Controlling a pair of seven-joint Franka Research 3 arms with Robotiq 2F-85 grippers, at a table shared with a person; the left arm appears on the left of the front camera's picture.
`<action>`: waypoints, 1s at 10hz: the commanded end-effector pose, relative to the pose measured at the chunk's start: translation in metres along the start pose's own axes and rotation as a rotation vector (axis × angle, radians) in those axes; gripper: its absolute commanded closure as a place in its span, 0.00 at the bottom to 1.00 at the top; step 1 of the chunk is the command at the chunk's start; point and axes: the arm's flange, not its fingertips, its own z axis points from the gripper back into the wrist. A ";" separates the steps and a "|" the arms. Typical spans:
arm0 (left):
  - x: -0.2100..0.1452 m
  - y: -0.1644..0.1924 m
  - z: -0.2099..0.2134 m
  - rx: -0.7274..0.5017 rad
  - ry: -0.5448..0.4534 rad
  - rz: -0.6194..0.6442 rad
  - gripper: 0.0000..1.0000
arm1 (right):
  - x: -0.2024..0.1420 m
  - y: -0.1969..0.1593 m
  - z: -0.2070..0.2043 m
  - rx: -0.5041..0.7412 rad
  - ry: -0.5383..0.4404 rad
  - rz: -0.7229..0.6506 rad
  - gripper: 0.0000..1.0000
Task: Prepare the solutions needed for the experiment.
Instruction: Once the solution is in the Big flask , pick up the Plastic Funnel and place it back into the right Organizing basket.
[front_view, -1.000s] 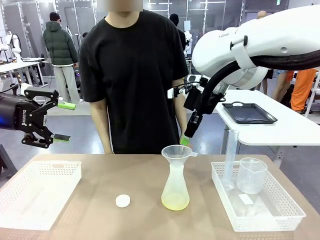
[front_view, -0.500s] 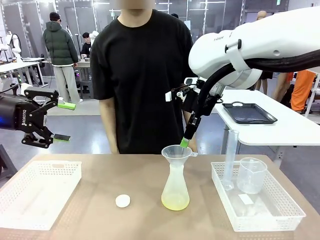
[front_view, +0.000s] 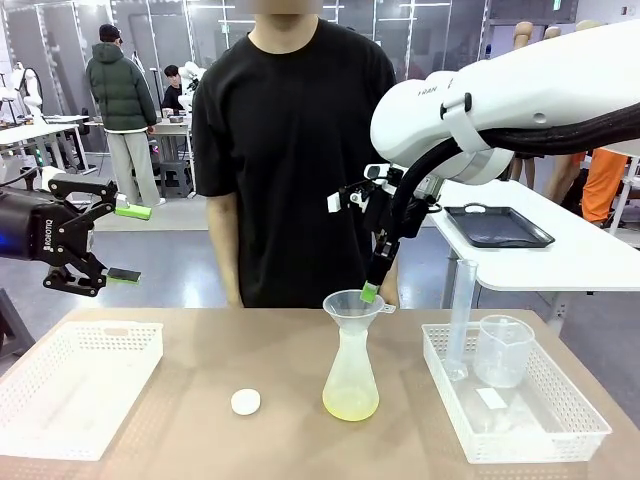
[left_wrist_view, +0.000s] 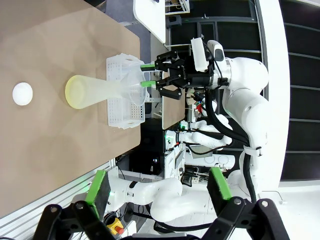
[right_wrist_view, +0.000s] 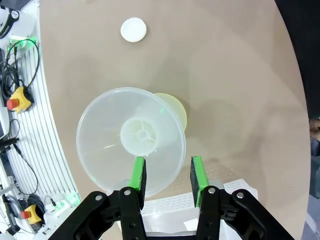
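Observation:
A translucent conical flask (front_view: 351, 365) stands mid-table with a funnel (front_view: 353, 305) in its neck. The solutions show as a shallow pale yellow-green layer (front_view: 351, 404) at its bottom. My right gripper (front_view: 370, 290) hangs fingers down at the funnel's far right rim, jaws partly open and holding nothing. From the right wrist, the gripper (right_wrist_view: 167, 175) straddles the edge of the funnel (right_wrist_view: 131, 140), and the liquid (right_wrist_view: 176, 114) peeks out beyond it. My left gripper (front_view: 100, 245) hovers open off the table's left end; its wrist view shows the gripper (left_wrist_view: 157, 189) far from the flask (left_wrist_view: 95, 92).
A small white round cap (front_view: 245, 401) lies left of the flask. A white basket (front_view: 60, 440) sits at the left. The right basket (front_view: 540, 452) holds a graduated cylinder (front_view: 462, 315) and a beaker (front_view: 502, 350). A person in a black shirt (front_view: 300, 150) stands at the far edge.
My right gripper has come down, reaching the funnel's rim. The person has shifted a little to the right. The left arm has stayed still.

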 end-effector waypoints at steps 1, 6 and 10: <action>-0.001 -0.002 -0.003 -0.028 0.001 0.013 0.00 | 0.005 -0.003 0.000 -0.006 0.034 -0.027 0.53; -0.001 -0.002 -0.003 -0.028 0.001 0.013 0.00 | 0.009 -0.001 -0.017 0.012 0.088 -0.038 0.53; -0.001 -0.002 -0.003 -0.028 0.001 0.013 0.00 | 0.012 0.001 -0.024 0.011 0.115 -0.052 0.53</action>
